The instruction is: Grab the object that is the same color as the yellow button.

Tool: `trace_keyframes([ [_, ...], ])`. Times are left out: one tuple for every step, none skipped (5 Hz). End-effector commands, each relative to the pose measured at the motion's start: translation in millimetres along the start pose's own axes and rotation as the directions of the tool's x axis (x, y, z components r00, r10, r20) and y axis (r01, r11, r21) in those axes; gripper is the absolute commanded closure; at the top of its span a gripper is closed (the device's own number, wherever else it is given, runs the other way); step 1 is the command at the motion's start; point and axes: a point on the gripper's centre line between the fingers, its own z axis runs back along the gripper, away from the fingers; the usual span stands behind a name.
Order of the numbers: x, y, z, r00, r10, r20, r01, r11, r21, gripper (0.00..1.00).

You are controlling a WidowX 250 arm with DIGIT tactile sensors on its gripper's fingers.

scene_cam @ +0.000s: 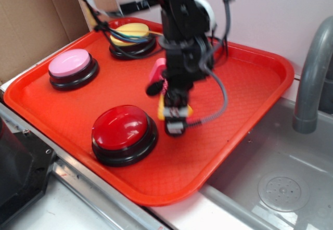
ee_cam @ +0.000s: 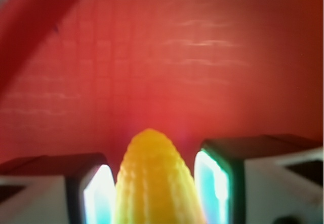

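Three buttons share the red tray (scene_cam: 250,84), and the yellow button (scene_cam: 131,34) at the back sets your colour, so your tool (scene_cam: 175,116) is over the yellow corn cob (ee_cam: 157,183) near the tray's middle. In the wrist view the cob stands tip-forward between the two pads (ee_cam: 98,196), which flank it closely; you cannot tell whether they press it or leave slivers of gap. Straddling its ridged sides makes sense: a tapered cone would likely squirt out from a tip grip.
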Motion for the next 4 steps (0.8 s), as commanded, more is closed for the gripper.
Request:
trace_keyframes([
  [-35.4,22.2,70.3,0.957,0.273,0.103,-0.277,0.960,0.029,1.00],
  [-65.5,47.5,77.0,0.909,0.411,0.067,-0.414,0.909,0.042,1.00],
  [-86.5,65.4,75.7,0.866,0.497,0.053,-0.500,0.865,0.055,1.00],
  [-108.6,80.0,75.2,0.822,0.569,0.038,-0.570,0.817,0.087,1.00],
])
